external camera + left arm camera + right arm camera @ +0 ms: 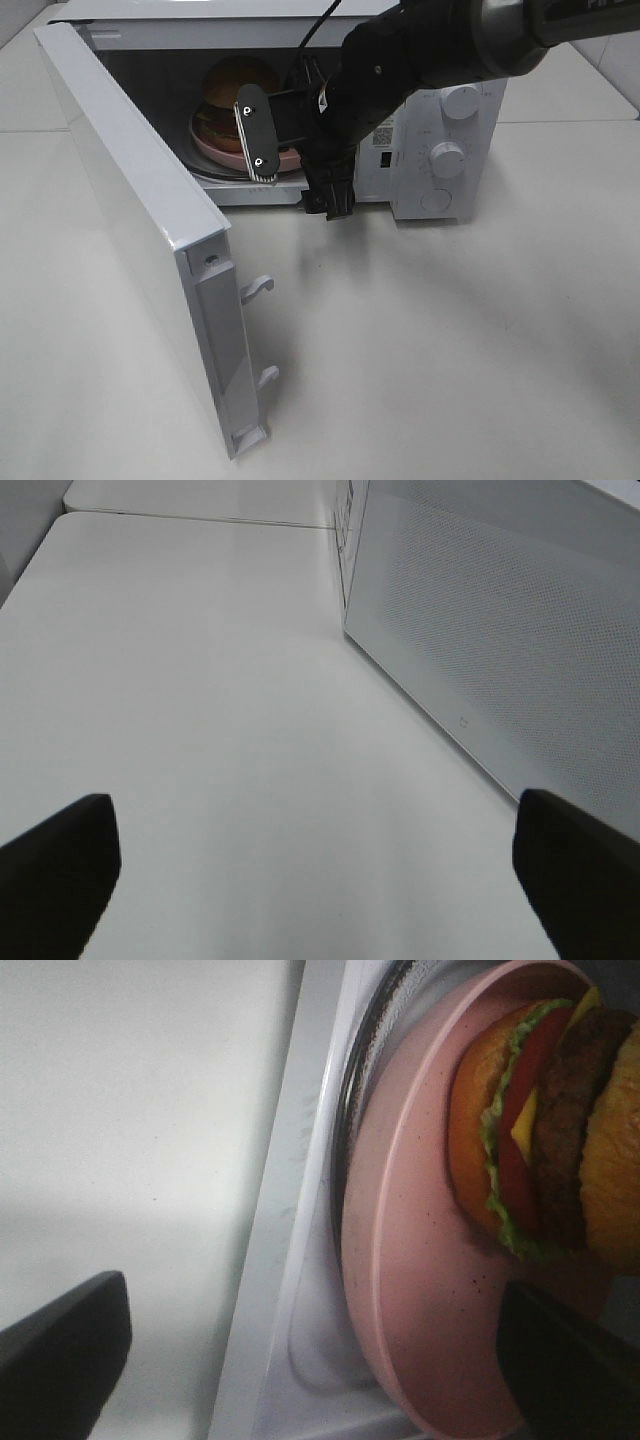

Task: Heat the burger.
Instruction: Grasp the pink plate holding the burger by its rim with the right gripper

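The burger [238, 80] [545, 1130] stands on a pink plate [215, 145] [420, 1290] inside the open microwave [450, 150]. The plate rests on the glass turntable [355, 1080]. My right gripper [293, 165] [315, 1360] is at the oven's mouth and open wide. The plate's near rim lies between its fingers, and I cannot tell if they touch it. My left gripper [320, 880] is open and holds nothing. It hovers over the bare table beside the outer face of the door [500, 630], and the high view does not show it.
The microwave door [130, 200] swings far out toward the front left, with its latch hooks [258, 288] sticking out. Control knobs [447, 158] are on the oven's right panel. The white table [450, 350] spreads out in front.
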{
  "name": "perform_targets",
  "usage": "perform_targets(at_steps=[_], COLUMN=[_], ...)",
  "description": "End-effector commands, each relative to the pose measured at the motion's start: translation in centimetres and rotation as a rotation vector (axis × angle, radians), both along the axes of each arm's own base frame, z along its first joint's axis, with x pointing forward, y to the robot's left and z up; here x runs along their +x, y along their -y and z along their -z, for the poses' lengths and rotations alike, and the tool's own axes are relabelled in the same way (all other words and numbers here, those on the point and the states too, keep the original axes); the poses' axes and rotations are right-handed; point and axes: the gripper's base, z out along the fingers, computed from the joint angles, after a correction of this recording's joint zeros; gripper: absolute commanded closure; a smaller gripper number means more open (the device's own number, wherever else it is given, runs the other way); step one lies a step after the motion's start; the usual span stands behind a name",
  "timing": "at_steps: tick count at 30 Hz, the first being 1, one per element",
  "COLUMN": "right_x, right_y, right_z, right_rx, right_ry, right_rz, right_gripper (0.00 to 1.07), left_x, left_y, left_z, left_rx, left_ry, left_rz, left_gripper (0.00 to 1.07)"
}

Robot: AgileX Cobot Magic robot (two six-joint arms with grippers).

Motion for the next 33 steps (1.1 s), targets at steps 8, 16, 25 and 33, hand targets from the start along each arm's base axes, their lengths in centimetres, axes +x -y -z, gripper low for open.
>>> perform_targets(at_steps=[8,16,25,33], right_x=[2.2,3.4,4.0,4.2], right_y=[-1.4,-1.5,-0.9,-0.8], right_z=[1.6,3.0,3.7,3.6], right_rx=[0.009,0.003,0.008,0.026], right_ry=[0.017,0.010,0.007,0.019], right_rz=[0.002,0.016,0.031,0.036], right_gripper=[0.19,0.20,0.22,0.25], left_x=[-0.2,-0.2,-0.2,-0.2], left_y=[0.0,-0.1,-0.2,-0.2], left_z=[0.0,0.0,0.0,0.0], left_rx=[-0.006,0.005,0.010,0.010], left_ry=[0.012,0.013,0.013,0.013], left_rz=[-0.004,-0.012,-0.015,-0.015], left_gripper=[0.07,0.07,0.07,0.07])
